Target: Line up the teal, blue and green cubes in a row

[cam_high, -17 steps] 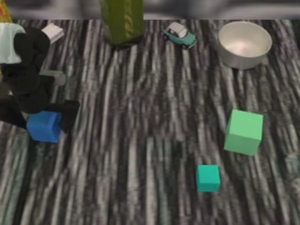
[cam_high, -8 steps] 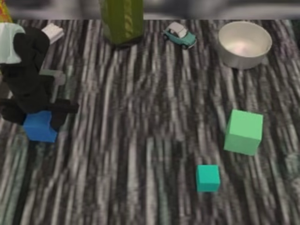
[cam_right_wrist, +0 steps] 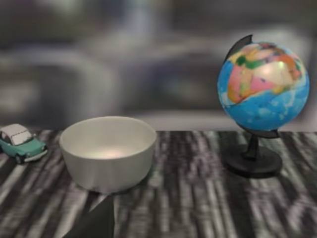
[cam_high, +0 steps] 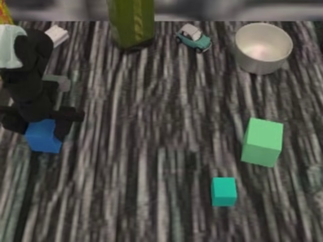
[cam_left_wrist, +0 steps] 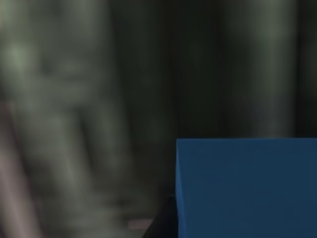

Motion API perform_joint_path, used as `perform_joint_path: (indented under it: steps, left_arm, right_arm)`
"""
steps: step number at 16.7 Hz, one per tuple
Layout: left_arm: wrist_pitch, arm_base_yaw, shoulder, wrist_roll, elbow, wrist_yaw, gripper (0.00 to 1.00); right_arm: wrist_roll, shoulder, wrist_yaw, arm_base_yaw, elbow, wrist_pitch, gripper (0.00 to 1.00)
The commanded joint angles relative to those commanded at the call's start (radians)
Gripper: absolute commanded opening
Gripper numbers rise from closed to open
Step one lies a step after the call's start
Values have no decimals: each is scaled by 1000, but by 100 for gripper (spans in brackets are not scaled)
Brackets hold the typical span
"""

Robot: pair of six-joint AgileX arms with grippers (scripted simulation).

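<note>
Left claw (cam_high: pixel 43 121) reaches down at the tabletop's (cam_high: pixel 151 126) left edge, fingers clamped on the blue cube (cam_high: pixel 43 137). Green cube (cam_high: pixel 262 142) and teal cube (cam_high: pixel 223 191), both matte, sit near each other, right of centre. Right claw out of top view; state: cannot tell.

Royal blue cube (cam_high: pixel 44 137), mint green cube (cam_high: pixel 262 141), small teal cube (cam_high: pixel 223 191), on a black-and-white streaked table (cam_high: pixel 151 126).
</note>
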State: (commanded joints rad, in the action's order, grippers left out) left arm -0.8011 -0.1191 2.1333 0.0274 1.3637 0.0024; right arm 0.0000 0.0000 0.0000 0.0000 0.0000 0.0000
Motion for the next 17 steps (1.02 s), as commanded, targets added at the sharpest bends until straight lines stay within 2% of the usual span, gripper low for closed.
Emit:
perform_joint_path:
  steps: [5,12,17]
  left_arm:
    - [-26,-2,-25,3,19,2,0]
    - [-247,16,-114,-1,148,0,0]
    - [-252,10,-115,-2,152,-1,0]
  right_arm:
    - [0,0,0,0,0,0,100]
    - [0,0,0,0,0,0,100]
    - [0,0,0,0,0,0,100]
